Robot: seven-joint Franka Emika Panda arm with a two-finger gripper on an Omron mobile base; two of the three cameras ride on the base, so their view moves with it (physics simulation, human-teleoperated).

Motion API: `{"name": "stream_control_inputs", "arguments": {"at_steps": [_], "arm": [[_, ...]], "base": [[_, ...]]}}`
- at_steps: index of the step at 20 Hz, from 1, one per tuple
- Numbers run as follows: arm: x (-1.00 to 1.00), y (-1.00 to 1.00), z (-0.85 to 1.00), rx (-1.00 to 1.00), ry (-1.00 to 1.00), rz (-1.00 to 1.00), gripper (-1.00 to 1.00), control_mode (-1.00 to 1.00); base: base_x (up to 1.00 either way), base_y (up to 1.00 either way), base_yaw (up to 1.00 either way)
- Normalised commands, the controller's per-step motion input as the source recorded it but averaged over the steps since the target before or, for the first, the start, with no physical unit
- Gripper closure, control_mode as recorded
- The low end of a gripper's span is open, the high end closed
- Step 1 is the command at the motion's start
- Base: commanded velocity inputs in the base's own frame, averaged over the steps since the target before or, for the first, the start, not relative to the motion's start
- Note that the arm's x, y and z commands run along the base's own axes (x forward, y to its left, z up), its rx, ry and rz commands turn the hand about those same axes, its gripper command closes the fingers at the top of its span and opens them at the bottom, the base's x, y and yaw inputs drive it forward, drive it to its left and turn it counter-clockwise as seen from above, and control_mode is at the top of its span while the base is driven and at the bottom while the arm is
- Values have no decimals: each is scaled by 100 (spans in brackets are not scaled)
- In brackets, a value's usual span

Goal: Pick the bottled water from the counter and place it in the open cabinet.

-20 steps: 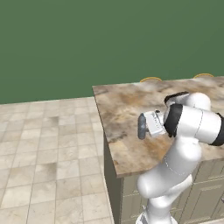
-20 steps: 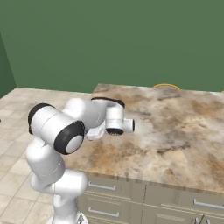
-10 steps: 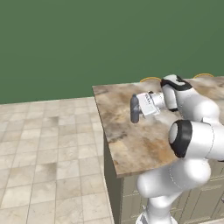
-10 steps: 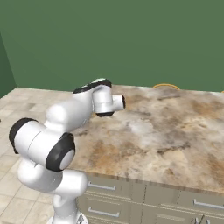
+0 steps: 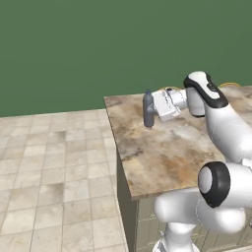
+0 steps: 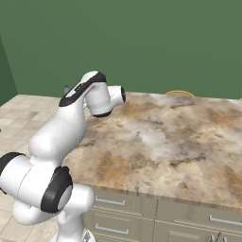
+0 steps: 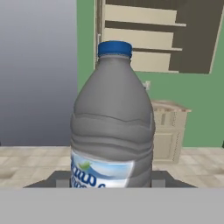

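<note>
The bottled water (image 5: pixel 148 109) stands upright, grey-blue with a blue cap, and my gripper (image 5: pixel 150 112) is shut on it from the side. It is held over the back left part of the marbled counter (image 5: pixel 162 152). In the right base view its blue cap (image 6: pixel 65 88) peeks out behind my arm, past the counter (image 6: pixel 156 137). The bottle (image 7: pixel 113 122) stands large in the hand view, with the dark fingertips (image 7: pixel 61 180) low at its sides. Far behind it, up and to the right, is the open cabinet (image 7: pixel 140 40) with tan shelf boards and dark doors.
A yellow-rimmed object (image 6: pixel 178 92) lies at the counter's back edge. Tiled floor (image 5: pixel 54 172) spreads left of the counter. In the hand view a grey wall panel (image 7: pixel 39 70) is on the left and a distant beige base cabinet (image 7: pixel 168 131) stands under the open cabinet.
My arm has swung from above the counter's middle toward its back left corner, carrying the bottle along. The bottle has stayed in the grip and is now upright.
</note>
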Motion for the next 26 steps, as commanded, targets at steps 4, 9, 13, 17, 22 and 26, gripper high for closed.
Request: {"name": "stream_control_inputs", "arguments": {"at_steps": [4,9,13,17,22,26], "arm": [[-46,9,47,2,0,0,100,-100],[-4,7,3,0,0,0,100,-100],[-3,4,0,0,0,0,100,-100],[-16,64,-1,-9,-1,2,100,-100],[0,0,0,0,0,0,100,100],[0,0,0,0,0,0,100,100]], "base": [[0,0,0],[0,0,0],[0,0,0],[0,0,0],[-4,100,11],[3,100,12]]}}
